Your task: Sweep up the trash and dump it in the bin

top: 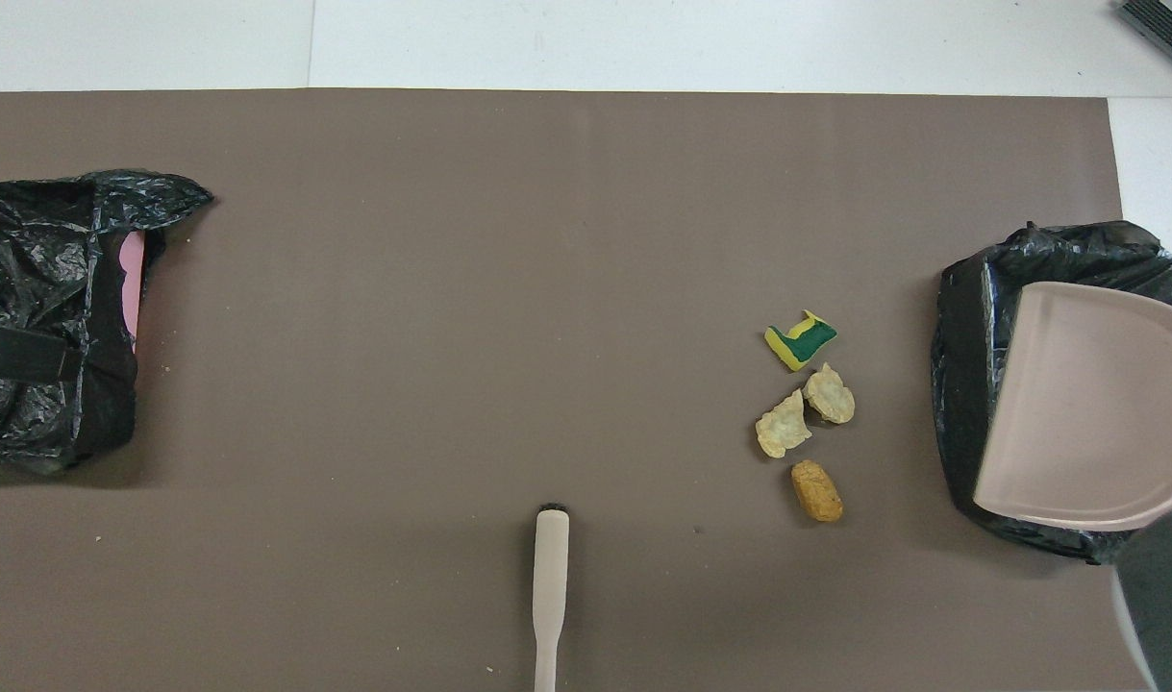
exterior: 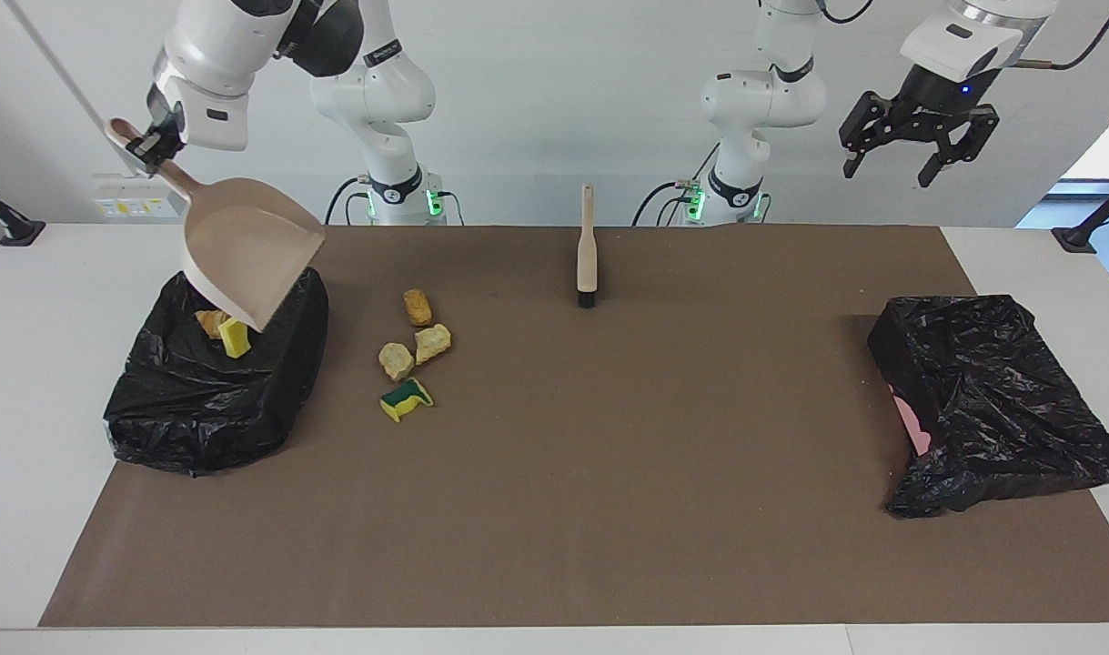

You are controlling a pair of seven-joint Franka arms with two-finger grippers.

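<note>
From across the table I can see my right gripper point(exterior: 145, 148) clamped shut on the handle of the beige plastic dustpan point(exterior: 249, 250), which hangs tilted over the black-bag-lined bin point(exterior: 213, 382) at the right arm's end of the table. From above, that gripper does not show at all; only the pan's broad inner face fills the frame over the bin point(top: 965, 317) and hides what lies inside. The facing view shows what the overhead one cannot: a yellow sponge chunk point(exterior: 236, 337) and an orange-brown bread-like lump point(exterior: 211, 320) lying in the bin just under the pan's lip.

My left gripper point(exterior: 912, 155) hangs high in the air, fingers spread wide and empty, over the left arm's end of the table, above the second black-bagged bin point(exterior: 995, 400), which shows a strip of pink at its side. In the overhead view a dark bar crosses that bin point(top: 47, 288); I cannot tell what it is.

The brown mat point(exterior: 609, 473) is open across its middle. The beige wooden brush point(exterior: 588, 247) lies alone on the mat close to the robots' edge, bristles pointing away from the robots.

Four scraps sit on the mat beside the right arm's bin, toward the middle: an orange-brown lump point(exterior: 418, 307) nearest the robots, two pale tan lumps point(exterior: 397, 360) point(exterior: 433, 342) touching each other, and the yellow-and-green sponge point(exterior: 406, 398) farthest from the robots. All four lie apart from the dustpan's lip, on the mat below and to its side.
</note>
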